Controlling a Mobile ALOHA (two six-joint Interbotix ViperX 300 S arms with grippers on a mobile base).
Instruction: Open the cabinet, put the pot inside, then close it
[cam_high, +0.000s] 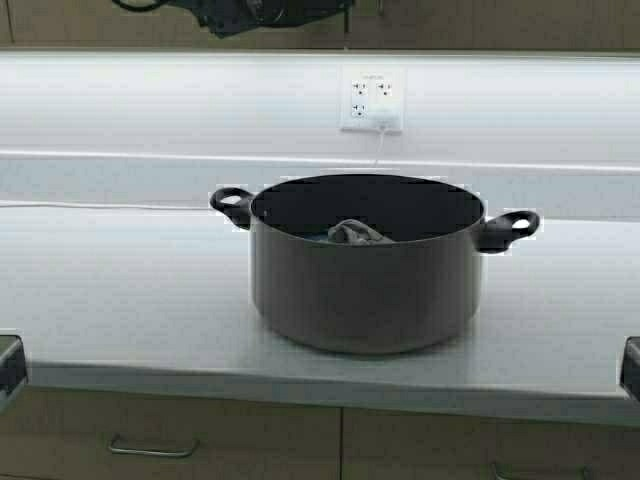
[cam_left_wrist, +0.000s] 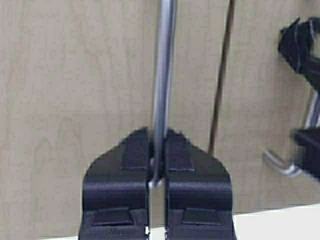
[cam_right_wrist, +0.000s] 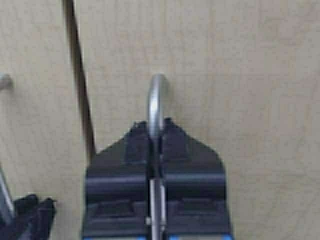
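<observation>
The dark grey pot (cam_high: 365, 275) stands on the white counter (cam_high: 120, 300) with its two black loop handles out to the sides; a crumpled grey cloth (cam_high: 355, 232) lies inside. The tan cabinet (cam_left_wrist: 75, 100) hangs above, both doors flush, with a thin dark seam between them. My left gripper (cam_left_wrist: 157, 132) is shut on the left door's metal handle (cam_left_wrist: 164, 65). My right gripper (cam_right_wrist: 156, 125) is shut on the right door's curved handle (cam_right_wrist: 156, 95). In the high view both arms show only as a dark shape (cam_high: 250, 14) at the top edge.
A wall outlet (cam_high: 372, 100) with a white cord sits behind the pot. Base drawers with horizontal handles (cam_high: 150, 447) lie under the counter's front edge. Dark parts of my frame (cam_high: 8, 365) show at both sides.
</observation>
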